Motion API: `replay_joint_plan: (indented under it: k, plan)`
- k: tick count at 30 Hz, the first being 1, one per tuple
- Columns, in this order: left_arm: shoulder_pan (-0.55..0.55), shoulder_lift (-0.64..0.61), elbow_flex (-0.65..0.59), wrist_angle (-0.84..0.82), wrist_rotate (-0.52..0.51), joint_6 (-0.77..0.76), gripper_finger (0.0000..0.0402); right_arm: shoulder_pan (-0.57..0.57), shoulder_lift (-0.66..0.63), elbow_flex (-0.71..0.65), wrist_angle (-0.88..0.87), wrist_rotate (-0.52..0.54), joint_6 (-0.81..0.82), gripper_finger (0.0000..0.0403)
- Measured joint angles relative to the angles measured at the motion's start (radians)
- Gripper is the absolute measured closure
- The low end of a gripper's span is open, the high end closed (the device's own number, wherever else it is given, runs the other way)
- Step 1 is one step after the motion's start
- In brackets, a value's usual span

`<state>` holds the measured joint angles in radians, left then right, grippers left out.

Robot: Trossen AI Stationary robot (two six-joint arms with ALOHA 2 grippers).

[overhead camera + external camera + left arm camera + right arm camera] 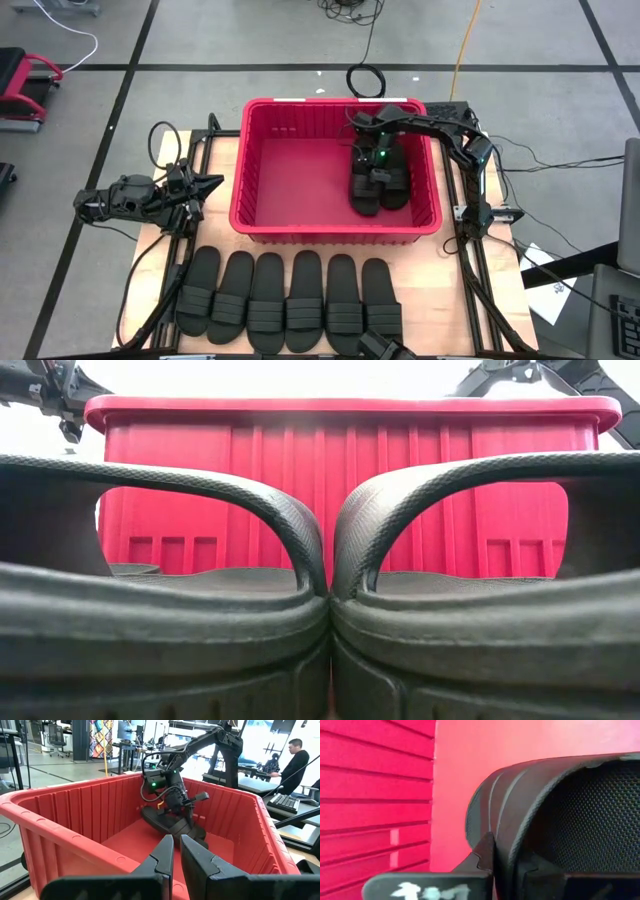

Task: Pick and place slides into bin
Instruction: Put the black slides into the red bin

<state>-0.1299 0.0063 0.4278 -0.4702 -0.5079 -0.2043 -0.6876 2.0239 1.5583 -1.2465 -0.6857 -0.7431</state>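
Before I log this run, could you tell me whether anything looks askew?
One slide in the bin sits tilted, propped on another, gripped by the right end effector. The six on the table lie in a tidy row.

In the low view we see two slides [160,610] [480,610] pressed against the lens, both cut off by the picture's edges and hiding most of the bin [350,470]; what lies inside the bin is hidden by its wall. From above, the right gripper [372,168] covers part of the slides in the bin [392,185], so we cannot tell how they lie. In the right wrist view, a slide [560,810] fills only the right part of the frame, cropped. A black object [385,347] just beside the row of slides is cut off.
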Motion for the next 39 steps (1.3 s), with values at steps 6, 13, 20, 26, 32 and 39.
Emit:
replay_joint_plan:
  k: [6,13,20,26,32,39]
  plan:
    - [0.0,0.0,0.0,0.0,0.0,0.0,0.0371,-0.001,-0.002,-0.02,0.051,-0.003,0.0,0.0396]
    - [0.0,0.0,0.0,0.0,0.0,-0.005,0.0371,-0.005,-0.002,-0.021,0.063,-0.001,0.002,0.0394]
    - [0.0,0.0,0.0,0.0,0.0,-0.014,0.0371,-0.004,-0.002,-0.021,0.09,0.068,-0.002,0.0348]
    - [0.0,0.0,0.0,0.0,0.0,-0.013,0.0371,0.003,-0.002,-0.021,0.13,0.148,0.033,0.0295]
    - [0.0,0.0,0.0,0.0,0.0,-0.013,0.0371,0.01,-0.005,-0.011,0.139,0.196,0.07,0.0254]
    - [0.0,0.0,0.0,0.0,0.0,-0.005,0.0371,0.045,-0.016,0.057,0.126,0.29,0.076,0.0226]
